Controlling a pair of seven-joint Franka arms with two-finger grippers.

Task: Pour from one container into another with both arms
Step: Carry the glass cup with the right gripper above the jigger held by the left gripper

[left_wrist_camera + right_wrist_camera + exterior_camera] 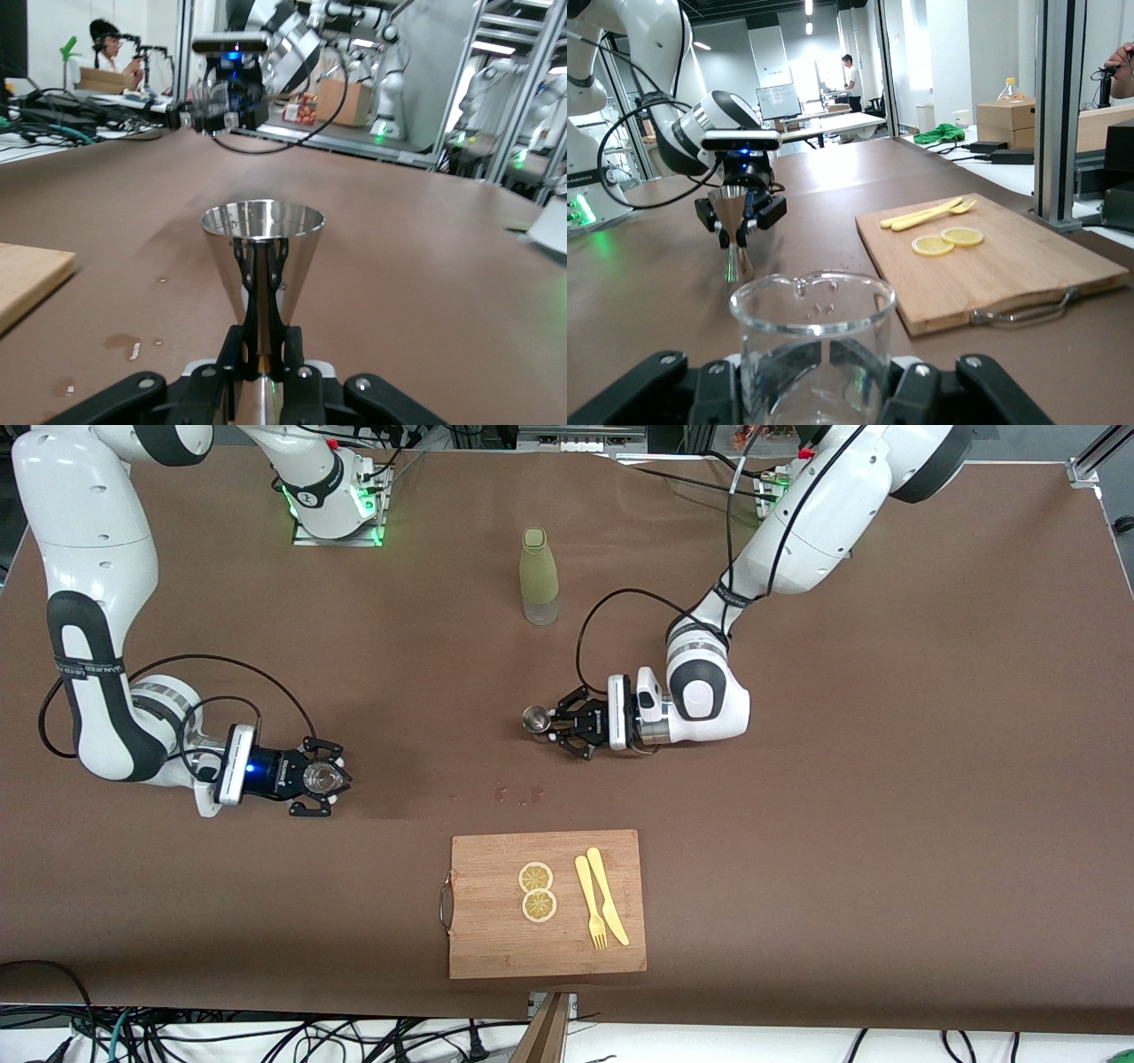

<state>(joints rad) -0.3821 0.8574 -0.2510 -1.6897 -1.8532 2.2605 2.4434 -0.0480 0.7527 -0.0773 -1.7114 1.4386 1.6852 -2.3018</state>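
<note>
Two vessels matter here, and each is already clamped in a gripper low over the brown desk point(886, 824), well apart from one another. The bigger is the glass point(321, 779), squat, clear and thick-based, held upright by the right gripper point(323, 780) toward the right arm's end of the desk; its fingers point(713, 390) are closed on the lower wall. Glass of this sort is stiff, smooth and likely slippery, and it could crack under a hard squeeze or a knock, so a hold low on the thick base seems safest.

Smaller is the metal jigger point(534, 719), an hourglass shape with a round rim, near the middle of the desk. The left gripper point(554, 728) has its fingers point(252, 341) pinched on the narrow waist, mouth upward. It looks light, rigid and polished, so it may swivel in the grip when tipped; the waist is the natural place to take it, since the flare above and below stops it sliding out.
</note>
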